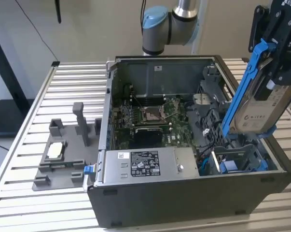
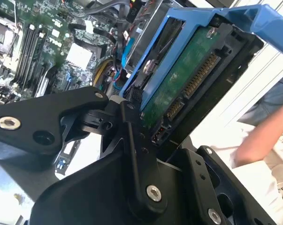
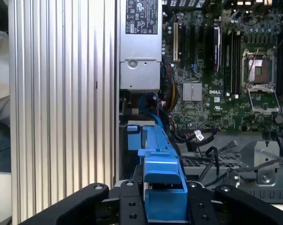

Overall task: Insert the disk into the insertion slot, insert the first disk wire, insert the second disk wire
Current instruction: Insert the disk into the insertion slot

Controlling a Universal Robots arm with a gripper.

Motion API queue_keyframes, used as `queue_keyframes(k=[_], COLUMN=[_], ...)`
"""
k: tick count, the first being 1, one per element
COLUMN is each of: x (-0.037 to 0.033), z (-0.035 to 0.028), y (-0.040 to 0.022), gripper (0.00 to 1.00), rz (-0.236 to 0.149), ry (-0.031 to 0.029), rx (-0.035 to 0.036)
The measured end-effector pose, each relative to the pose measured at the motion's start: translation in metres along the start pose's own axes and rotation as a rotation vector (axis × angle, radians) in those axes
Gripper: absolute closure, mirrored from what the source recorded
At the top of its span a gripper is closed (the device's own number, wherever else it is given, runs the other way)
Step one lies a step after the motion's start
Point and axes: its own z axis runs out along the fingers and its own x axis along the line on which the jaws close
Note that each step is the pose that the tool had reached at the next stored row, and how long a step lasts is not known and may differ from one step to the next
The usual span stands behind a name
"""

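Cropped by the exterior view's upper right edge: gripper [image 1: 275, 72], upper body out of frame. Closed on the disk [image 1: 259, 104], fingers [image 3: 131, 206] pressing both sides of its blue carrier in the first wrist view. Held steeply tilted just above the insertion slot [image 1: 239, 162] of the open computer case [image 1: 184, 203], not yet entered. Slot depth hidden behind cage wall; person's arm [image 2: 261, 140] blurred beyond the disk in the second wrist view
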Motion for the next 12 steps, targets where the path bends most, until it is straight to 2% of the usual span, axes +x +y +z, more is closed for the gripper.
queue_keyframes(k=[12], x=[-0.0001], z=[0.015], y=[-0.0027], gripper=[0.67], rz=[-0.006], ry=[0.0001], rx=[0.0])
